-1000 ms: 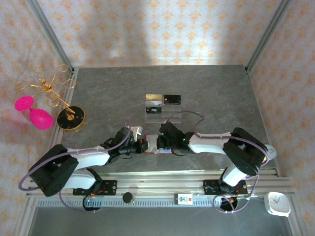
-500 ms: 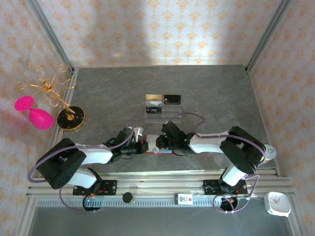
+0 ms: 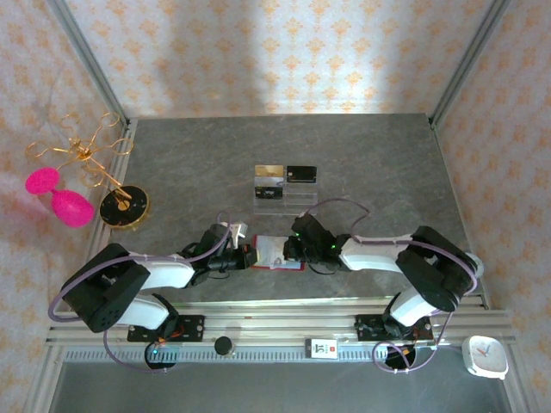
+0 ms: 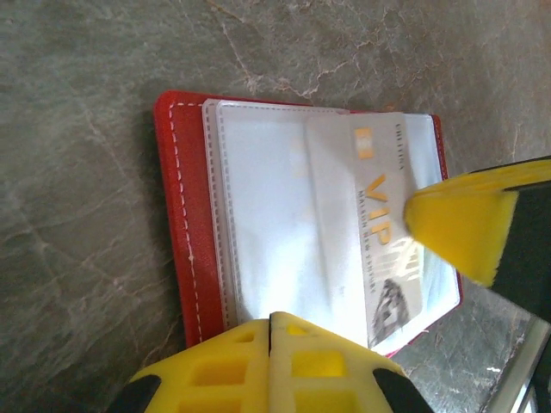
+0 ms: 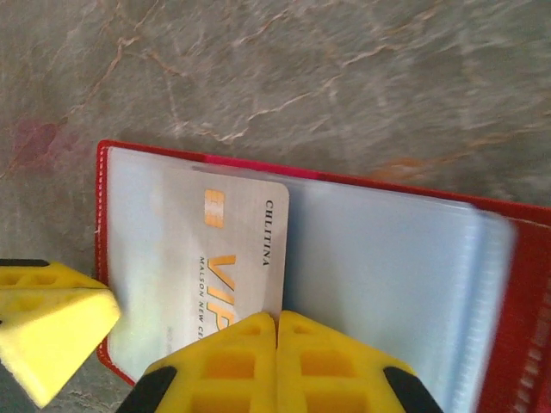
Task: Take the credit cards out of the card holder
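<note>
Well, your card holder [image 4: 194, 215] lies open and flat on the grey table [image 3: 387, 163], near the front edge, right between your two grippers. Through its clear sleeves you can see one whitish credit card [image 5: 225, 249] with gold letters on it. The card's bottom end goes under yellow fingers, so you cannot tell how far it sits in its sleeve.

Your right gripper [image 5: 277, 320] has its fingers pressed tight together, right at that card's edge. It is hard to make out if they pinch the card or only rest on it. Your left gripper [image 4: 270, 320] is squeezed closed too, at the holder's edge, and its tips hide the rim there.

The holder's other page looks blurry in the right wrist view. A clear stand [image 3: 277, 196] sits farther back, well apart.
</note>
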You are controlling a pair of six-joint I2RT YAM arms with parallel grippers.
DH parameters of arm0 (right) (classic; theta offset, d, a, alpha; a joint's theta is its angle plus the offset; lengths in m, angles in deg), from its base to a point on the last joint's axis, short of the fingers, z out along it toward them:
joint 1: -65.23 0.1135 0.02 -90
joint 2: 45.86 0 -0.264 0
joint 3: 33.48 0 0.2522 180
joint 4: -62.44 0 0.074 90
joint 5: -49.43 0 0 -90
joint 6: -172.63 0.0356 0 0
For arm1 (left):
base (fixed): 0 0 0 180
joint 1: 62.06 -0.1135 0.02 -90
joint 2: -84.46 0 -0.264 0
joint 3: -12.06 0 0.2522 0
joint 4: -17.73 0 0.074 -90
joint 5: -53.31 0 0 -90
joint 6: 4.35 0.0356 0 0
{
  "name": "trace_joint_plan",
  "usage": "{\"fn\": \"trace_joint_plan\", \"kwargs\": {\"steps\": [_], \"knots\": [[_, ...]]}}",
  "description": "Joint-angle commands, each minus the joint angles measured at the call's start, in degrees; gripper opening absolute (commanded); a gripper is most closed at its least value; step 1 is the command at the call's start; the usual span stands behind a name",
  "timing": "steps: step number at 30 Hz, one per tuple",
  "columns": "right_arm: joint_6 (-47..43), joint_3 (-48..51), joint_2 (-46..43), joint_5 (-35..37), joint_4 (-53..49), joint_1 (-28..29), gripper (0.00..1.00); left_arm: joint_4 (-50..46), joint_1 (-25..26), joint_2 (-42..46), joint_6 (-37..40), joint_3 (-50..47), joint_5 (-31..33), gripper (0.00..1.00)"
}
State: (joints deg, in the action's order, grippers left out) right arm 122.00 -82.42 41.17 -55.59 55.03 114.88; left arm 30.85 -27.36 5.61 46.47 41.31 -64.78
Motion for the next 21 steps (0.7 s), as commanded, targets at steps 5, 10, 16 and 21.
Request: {"fn": "trace_joint_plan", "kwargs": {"steps": [5,10,16,21], "knots": [[-2.4,-1.7,-3.1,4.1,-8.3,-0.3,0.0,-5.9,-0.1,8.3,0.2,0.9,2.1,0.0],[-4.3,-4.7,-1.4,3.1,-8.5,0.6,0.0,-3.6,2.0,6.9,0.1,4.8,2.5,0.0],[-5.4,-6.2,0.9,2.4,-8.0,1.3,0.0,2.2,2.6,-4.2,-0.4,7.6,0.1,0.0],[-5.1,-4.4,1.6,1.0,-5.8,1.0,0.0,0.2,2.6,-7.9,0.8,8.5,0.6,0.0]]}}
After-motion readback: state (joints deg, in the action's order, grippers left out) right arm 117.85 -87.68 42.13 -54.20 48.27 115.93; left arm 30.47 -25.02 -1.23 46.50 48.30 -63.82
